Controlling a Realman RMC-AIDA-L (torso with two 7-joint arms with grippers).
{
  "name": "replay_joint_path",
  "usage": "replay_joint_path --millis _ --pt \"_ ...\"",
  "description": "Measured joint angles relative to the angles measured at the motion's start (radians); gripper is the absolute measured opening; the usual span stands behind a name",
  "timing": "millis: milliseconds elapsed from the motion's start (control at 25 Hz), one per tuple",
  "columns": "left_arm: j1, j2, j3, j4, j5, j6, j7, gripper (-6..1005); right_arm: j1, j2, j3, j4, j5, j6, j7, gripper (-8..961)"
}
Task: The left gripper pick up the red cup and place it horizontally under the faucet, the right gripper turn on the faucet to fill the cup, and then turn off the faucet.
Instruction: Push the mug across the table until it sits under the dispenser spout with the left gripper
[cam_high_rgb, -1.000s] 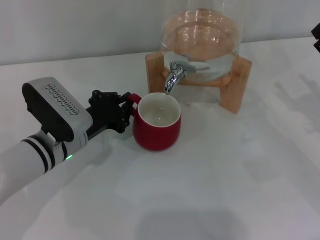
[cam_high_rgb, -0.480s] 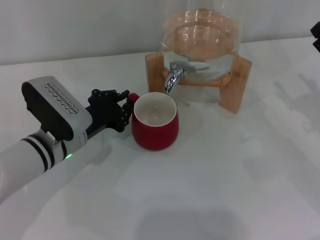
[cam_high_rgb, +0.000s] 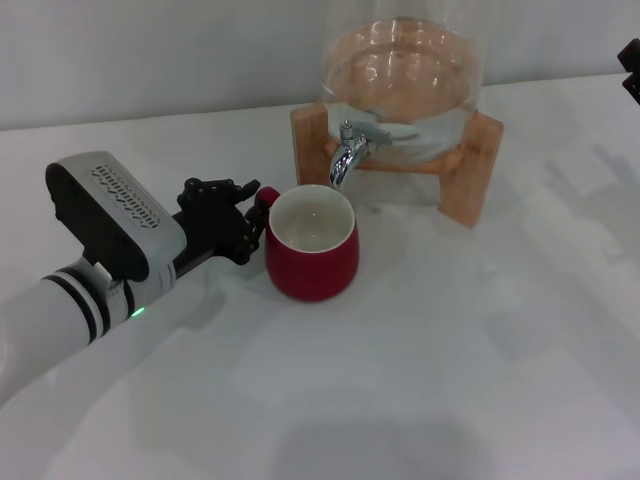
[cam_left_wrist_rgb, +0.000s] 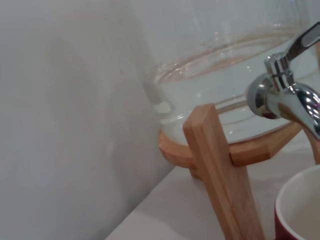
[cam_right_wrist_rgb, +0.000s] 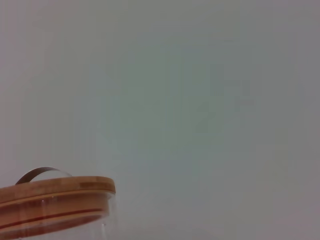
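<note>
The red cup (cam_high_rgb: 312, 265) stands upright on the white table, its white inside empty and its small handle turned to the left. My left gripper (cam_high_rgb: 250, 215), a black claw on a grey boxy wrist, reaches in from the left and is shut on that handle. The chrome faucet (cam_high_rgb: 352, 150) points its spout down just over the cup's far rim. In the left wrist view the faucet (cam_left_wrist_rgb: 285, 95) shows close up above the cup's rim (cam_left_wrist_rgb: 300, 210). My right gripper (cam_high_rgb: 632, 68) shows only as a black tip at the far right edge.
The glass jar (cam_high_rgb: 400, 90), holding water, sits in a wooden stand (cam_high_rgb: 470, 170) at the back of the table against a pale wall. Its wooden lid (cam_right_wrist_rgb: 55, 200) shows in the right wrist view.
The cup shifted slightly left and turned a little as the left gripper opened slightly, but stayed under the spout. The right gripper stayed at the edge.
</note>
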Motion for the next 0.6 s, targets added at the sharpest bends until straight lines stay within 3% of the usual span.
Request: replay_joint_path --millis 320,600 --pt "-0.007 -0.001 0.000 0.007 0.025 -0.033 0.000 217 0.000 0.000 0.000 0.000 0.000 0.000 0.000 834" --pt "-0.008 -0.002 -0.006 0.015 0.025 -0.037 0.000 302 -0.003 0.000 0.003 0.000 0.000 0.000 0.000 834"
